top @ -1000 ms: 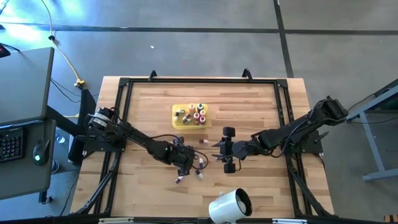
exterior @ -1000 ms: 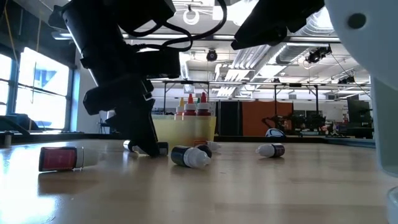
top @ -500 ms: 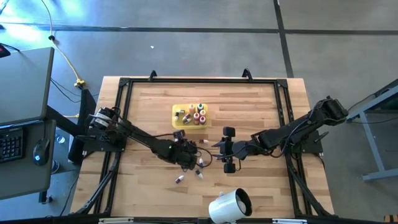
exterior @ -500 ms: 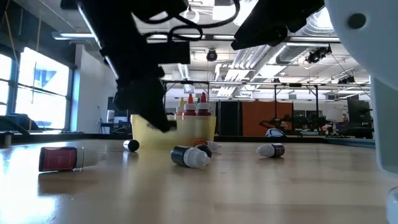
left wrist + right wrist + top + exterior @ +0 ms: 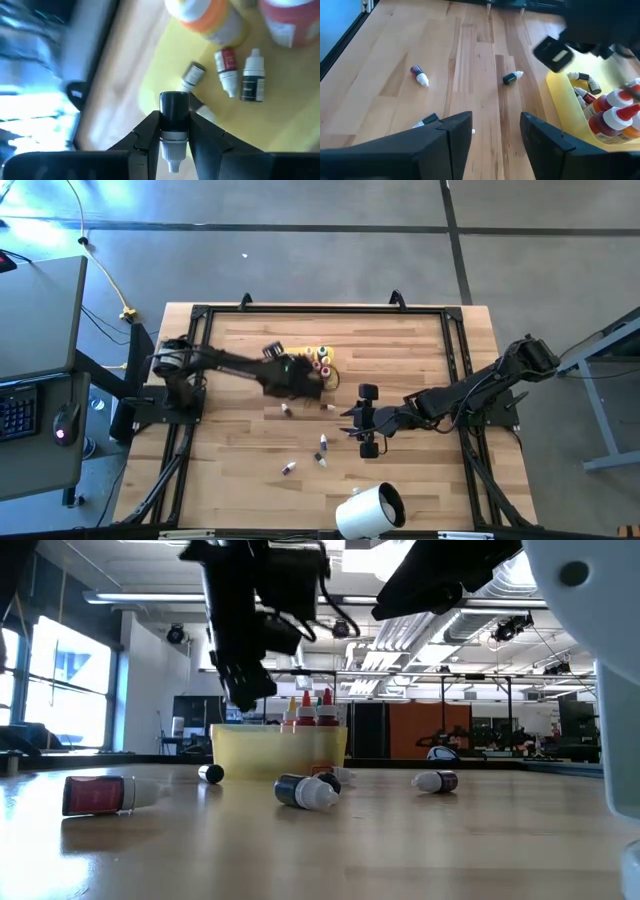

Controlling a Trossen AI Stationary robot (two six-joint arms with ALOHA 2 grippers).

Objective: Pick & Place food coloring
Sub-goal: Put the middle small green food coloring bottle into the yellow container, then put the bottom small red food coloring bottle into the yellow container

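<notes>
Two arms worked over the wooden surface [image 5: 400, 350]. The left tool [image 5: 174, 135] hung above the yellow tray [image 5: 290, 357], its fingers [image 5: 145, 132] closed on a dark dropper bottle [image 5: 173, 120] with a black body and a whitish cap, held between the pads. Below it, in the left wrist view, four small bottles lay on the tray's floor: a grey-capped one [image 5: 192, 75], a red-labelled one [image 5: 227, 67] and two dark ones with white tips [image 5: 252, 75]. Taller orange and red bottles [image 5: 320, 362] stood upright at one end of the tray.

The right tool [image 5: 492, 132] waited beside the tray, well above the surface, its fingers [image 5: 540, 135] spread apart with nothing between them.

Several bottles lay loose on the surface: a red one with a white tip [image 5: 418, 75], a dark one [image 5: 512, 77], and a tube [image 5: 427, 121] near the right tool. In the low view, a red tube [image 5: 100, 794] lay on its side nearest the camera, a dark bottle [image 5: 305, 791] in the middle, and another small bottle [image 5: 436, 781] farther off. A large white cylinder [image 5: 368, 510] sat at the surface's near edge.
</notes>
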